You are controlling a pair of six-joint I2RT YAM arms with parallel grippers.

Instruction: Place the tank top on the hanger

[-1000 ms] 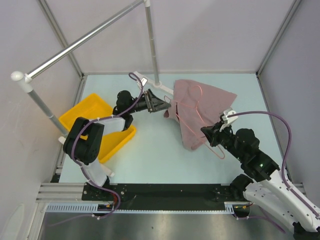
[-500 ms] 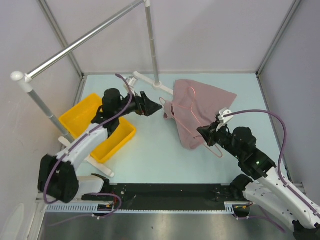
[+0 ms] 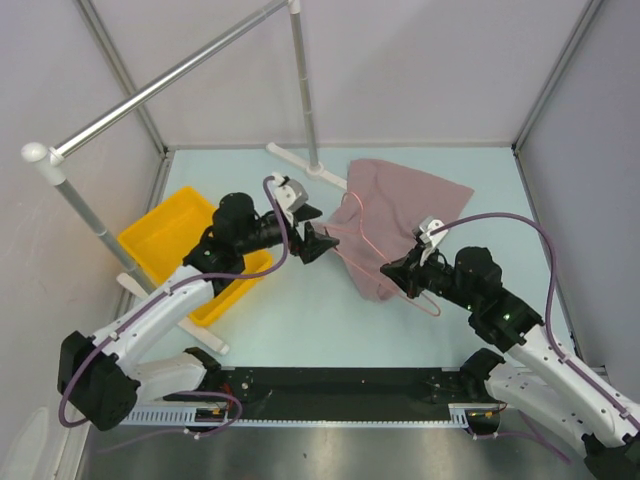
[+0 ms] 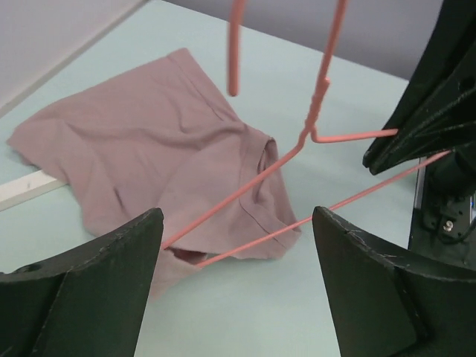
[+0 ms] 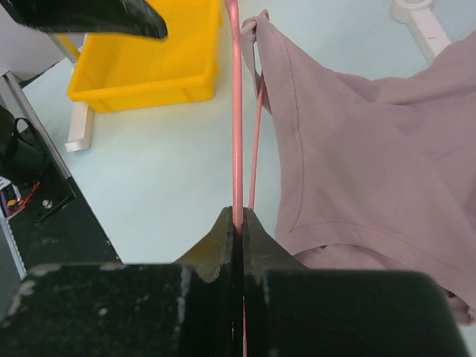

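Observation:
The mauve-pink tank top (image 3: pixel 400 195) lies crumpled on the table right of centre. The thin pink wire hanger (image 3: pixel 376 243) slants over it, with its far corner tucked into an opening of the tank top (image 4: pixel 141 141). My right gripper (image 3: pixel 398 272) is shut on the hanger's wire (image 5: pixel 236 111) at its near end, the jaws (image 5: pixel 238 217) pressed together on it. My left gripper (image 3: pixel 320 232) stands open just left of the top, holding nothing. In its wrist view the hanger (image 4: pixel 245 186) and its hook cross the gap in front of the left gripper (image 4: pixel 236 217).
A yellow bin (image 3: pixel 195 255) sits at the left under the left arm. A grey rail (image 3: pixel 170 80) runs overhead on an upright post (image 3: pixel 305 90), whose white foot (image 3: pixel 300 160) lies behind the left gripper. The tent walls close in on both sides.
My left gripper has opened, come off the tank top's left edge and turned as it rose. The right gripper, still shut on the hanger, has shifted slightly left.

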